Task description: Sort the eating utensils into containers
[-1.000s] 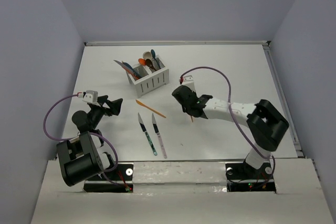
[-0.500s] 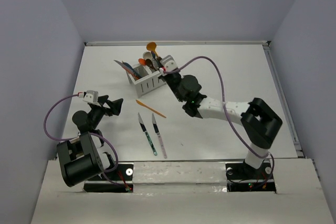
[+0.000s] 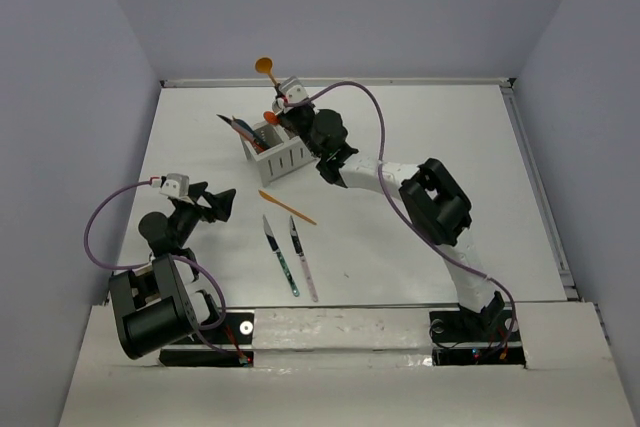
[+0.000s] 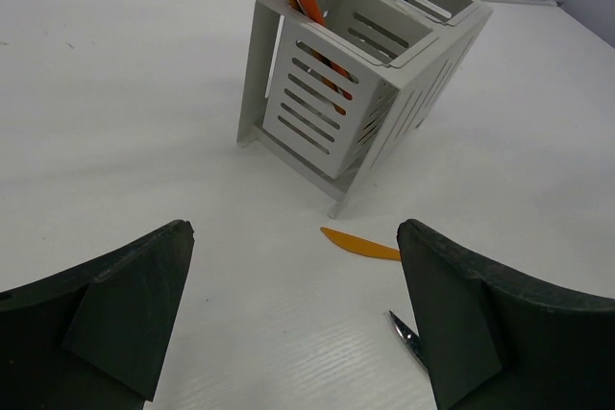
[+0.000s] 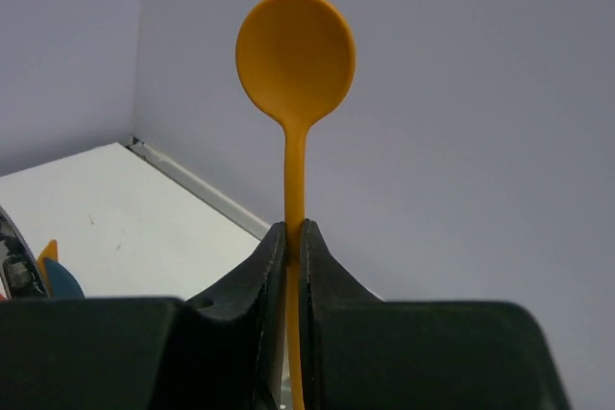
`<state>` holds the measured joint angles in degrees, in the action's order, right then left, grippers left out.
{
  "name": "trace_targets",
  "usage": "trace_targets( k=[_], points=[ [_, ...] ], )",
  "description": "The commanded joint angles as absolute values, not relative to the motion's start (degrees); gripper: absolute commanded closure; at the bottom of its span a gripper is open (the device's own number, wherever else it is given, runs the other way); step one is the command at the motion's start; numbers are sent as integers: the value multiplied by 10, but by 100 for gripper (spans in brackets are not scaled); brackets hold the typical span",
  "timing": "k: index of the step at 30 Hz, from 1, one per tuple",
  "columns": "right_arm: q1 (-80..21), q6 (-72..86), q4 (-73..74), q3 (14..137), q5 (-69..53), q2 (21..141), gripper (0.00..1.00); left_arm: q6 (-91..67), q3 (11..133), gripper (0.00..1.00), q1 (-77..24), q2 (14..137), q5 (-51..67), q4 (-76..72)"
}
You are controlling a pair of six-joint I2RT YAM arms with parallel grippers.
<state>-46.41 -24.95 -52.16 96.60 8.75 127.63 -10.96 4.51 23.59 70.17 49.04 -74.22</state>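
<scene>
Matt orange plastic spoon (image 5: pixel 295 45) — smooth white slotted caddy (image 4: pixel 327 112), matt tabletop (image 4: pixel 125 122)

Top external: fixed high behind the near edge of the table (image 3: pixel 450 147), looking down over the whole surface. Left wrist: low, close behind the left gripper (image 4: pixel 293 237), facing the caddy (image 4: pixel 327 112) ahead of it. Right wrist: tight behind the right gripper (image 5: pixel 295 228), aimed up past the orange spoon (image 5: pixel 296 45) toward the wall (image 5: pixel 461 93). Top and left share the caddy and the orange knife (image 4: pixel 360 244)

My right arm (image 3: pixel 370 175) stretches far forward, right gripper (image 5: pixel 291 237) clamped on an upright orange spoon (image 5: pixel 295 45). My left gripper (image 4: pixel 293 314) hangs low near its base, fingers (image 4: pixel 115 304) spread wide.
</scene>
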Motion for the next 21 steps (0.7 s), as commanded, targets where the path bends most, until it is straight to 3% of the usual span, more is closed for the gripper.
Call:
trace_targets(
  k=[1,17,19,21],
  points=[
    [-456,-180,-564,951,69,1281,100,-97,41,1,232,688,497,-938],
    [-436,-109,-583,853,46,1292,100,-95,41,1,231,688,497,-936],
    [-436,-106,-582,849,45,1293,95,-95,41,1,231,687,496,-936],
    [-436,-104,-584,848,47,1294,83,-93,40,1,231,686,496,-935]
  ],
)
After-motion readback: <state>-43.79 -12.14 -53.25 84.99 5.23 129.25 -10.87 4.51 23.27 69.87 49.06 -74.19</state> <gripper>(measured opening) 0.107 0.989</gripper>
